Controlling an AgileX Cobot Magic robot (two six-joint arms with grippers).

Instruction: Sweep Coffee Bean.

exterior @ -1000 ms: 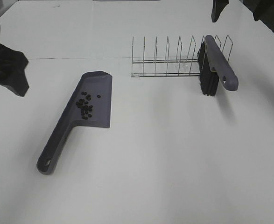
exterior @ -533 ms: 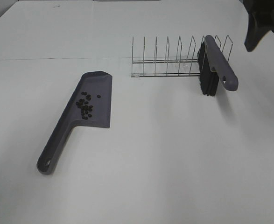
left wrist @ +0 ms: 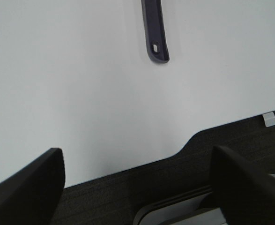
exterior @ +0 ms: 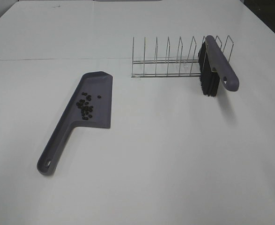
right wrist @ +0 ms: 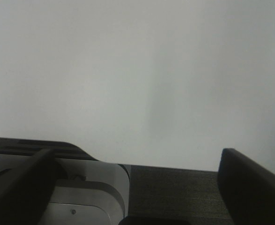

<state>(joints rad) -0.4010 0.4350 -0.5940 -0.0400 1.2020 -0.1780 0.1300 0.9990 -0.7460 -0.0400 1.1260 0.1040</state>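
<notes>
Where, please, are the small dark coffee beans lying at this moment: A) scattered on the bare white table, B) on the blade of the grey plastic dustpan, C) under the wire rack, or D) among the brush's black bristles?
B: the small dark coffee beans sit in a loose cluster on the flat blade of the grey plastic dustpan, away from the wire rack and the grey-handled brush.

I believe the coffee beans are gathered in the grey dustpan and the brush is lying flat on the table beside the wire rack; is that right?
Not quite. The coffee beans are indeed in the grey dustpan, but the brush is not flat on the table: it stands in the wire rack, propped at its end with its bristles down, as the exterior high view shows.
</notes>
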